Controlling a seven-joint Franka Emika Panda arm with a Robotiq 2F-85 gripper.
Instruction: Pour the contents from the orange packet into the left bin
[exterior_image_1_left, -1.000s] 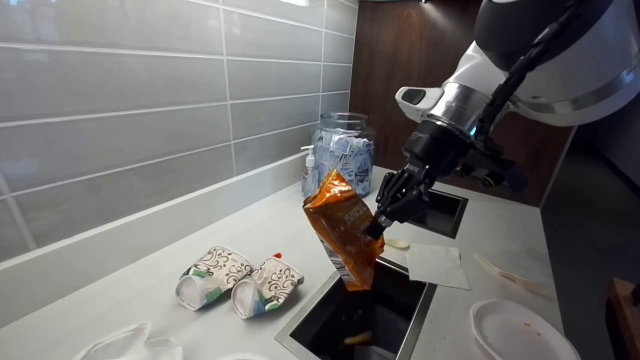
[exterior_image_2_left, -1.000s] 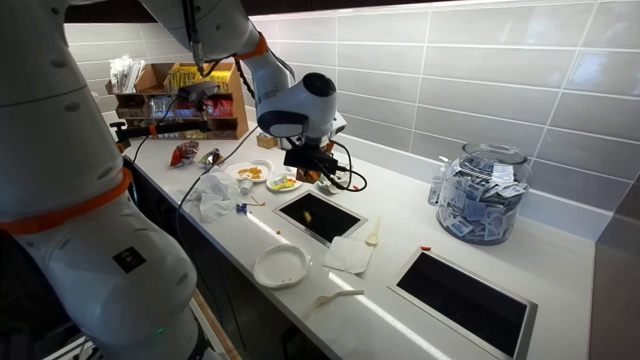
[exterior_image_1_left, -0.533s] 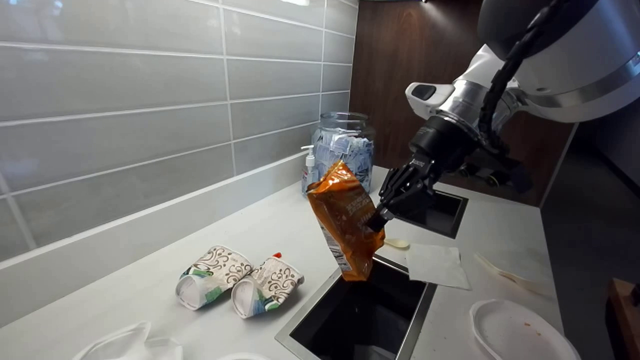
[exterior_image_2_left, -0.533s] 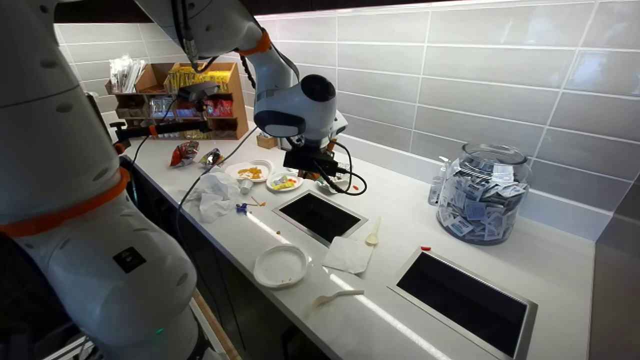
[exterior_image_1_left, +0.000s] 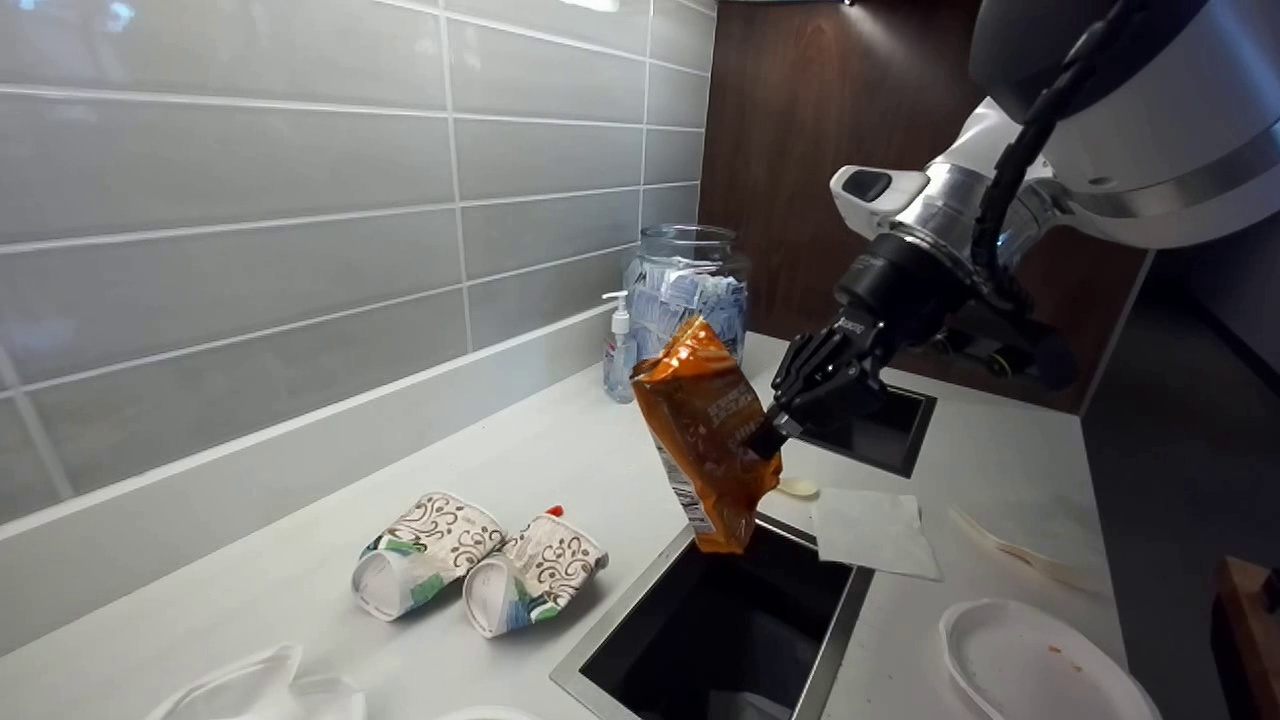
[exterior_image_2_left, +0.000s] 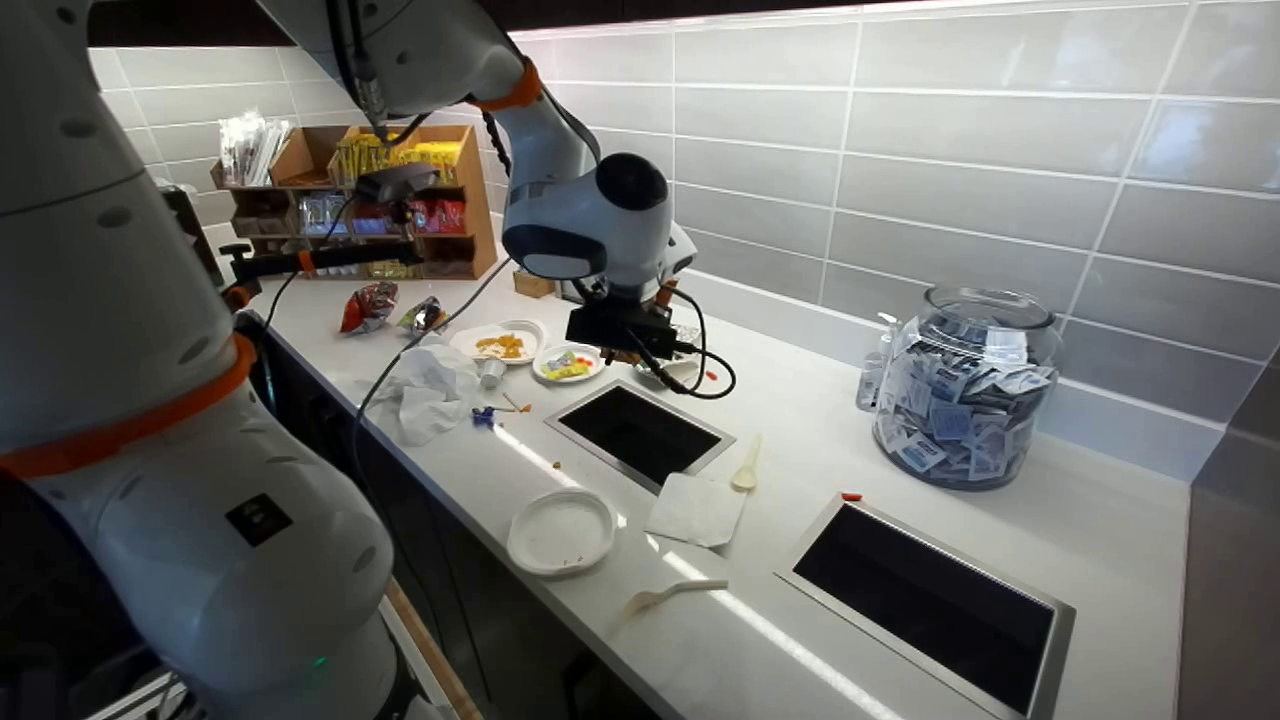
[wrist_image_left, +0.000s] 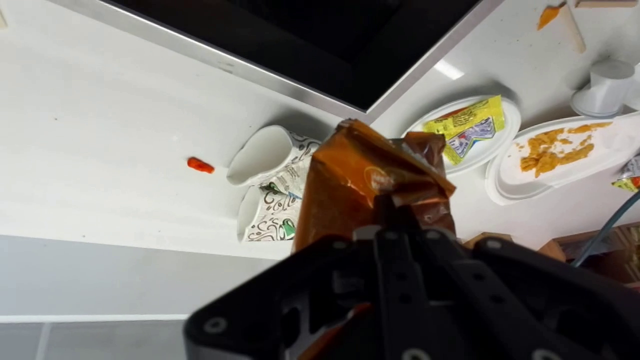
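The orange packet (exterior_image_1_left: 705, 425) is a shiny, crinkled bag hanging tilted in the air. My gripper (exterior_image_1_left: 768, 440) is shut on its side. In the wrist view the fingers (wrist_image_left: 397, 212) pinch the packet (wrist_image_left: 335, 200) near its creased end. The left bin (exterior_image_1_left: 628, 606) is a dark opening with a metal rim. The packet's lower end hangs above its far corner in that exterior view. The bin (exterior_image_2_left: 635, 425) also shows in an exterior view where the wrist mostly hides the packet. In the wrist view the bin's rim (wrist_image_left: 280, 86) lies just beyond the packet. What is inside the packet is hidden.
Two crumpled patterned cups (exterior_image_1_left: 535, 570) lie beside the bin. A second dark opening (exterior_image_2_left: 930, 600) lies farther along the counter. A glass jar (exterior_image_2_left: 965, 400), a pump bottle (exterior_image_1_left: 619, 350), a napkin (exterior_image_2_left: 697, 508), spoons (exterior_image_2_left: 745, 470) and plates (exterior_image_2_left: 562, 530) stand around.
The packet and gripper have risen slightly and shifted right in an exterior view. Yellow-orange pieces seen in or over the bin a second ago no longer show.
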